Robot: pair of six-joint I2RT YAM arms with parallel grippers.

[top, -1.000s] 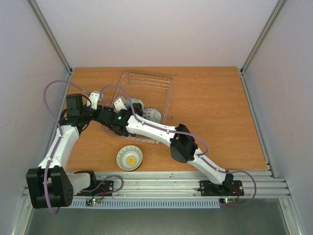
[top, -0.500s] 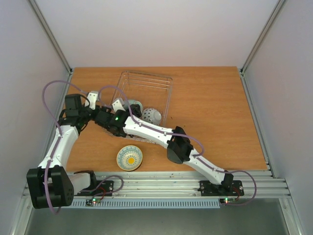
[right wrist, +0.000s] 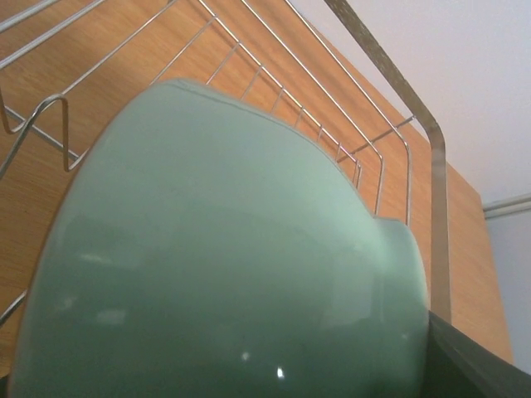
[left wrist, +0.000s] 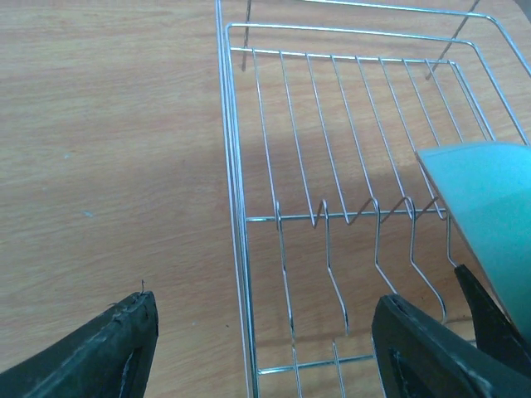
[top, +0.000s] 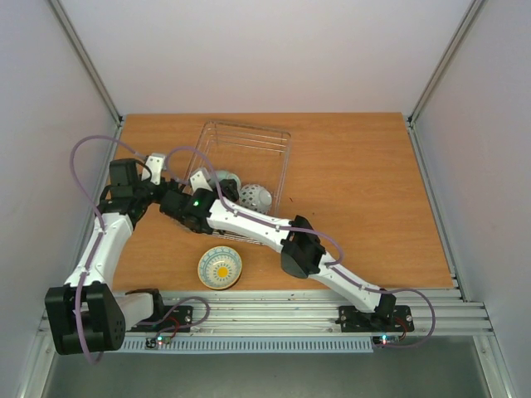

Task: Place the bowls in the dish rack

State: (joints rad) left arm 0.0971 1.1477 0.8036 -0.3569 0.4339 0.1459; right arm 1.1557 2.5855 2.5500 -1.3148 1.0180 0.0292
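The dish rack [top: 264, 148] stands at the left far side of the table. My right gripper [top: 204, 179] is shut on a mint green bowl [top: 227, 182] and holds it tilted over the rack's left part. The bowl fills the right wrist view [right wrist: 224, 249], and one dark finger [right wrist: 473, 365] shows behind its foot. A white speckled bowl [top: 258, 195] lies in the rack. A cream-yellow bowl with a teal-yellow inside [top: 220, 267] sits on the table near the front. My left gripper [left wrist: 265, 348] is open and empty, straddling the rack's left rim [left wrist: 235, 191].
The rack's inner prongs [left wrist: 348, 220] stand just ahead of the left gripper, with the mint bowl's rim [left wrist: 489, 207] to their right. The two arms cross close together at the rack's left side. Bare table [top: 365, 182] lies right of the rack.
My right arm has dipped a little with the mint bowl in it. The left gripper has shifted slightly left.
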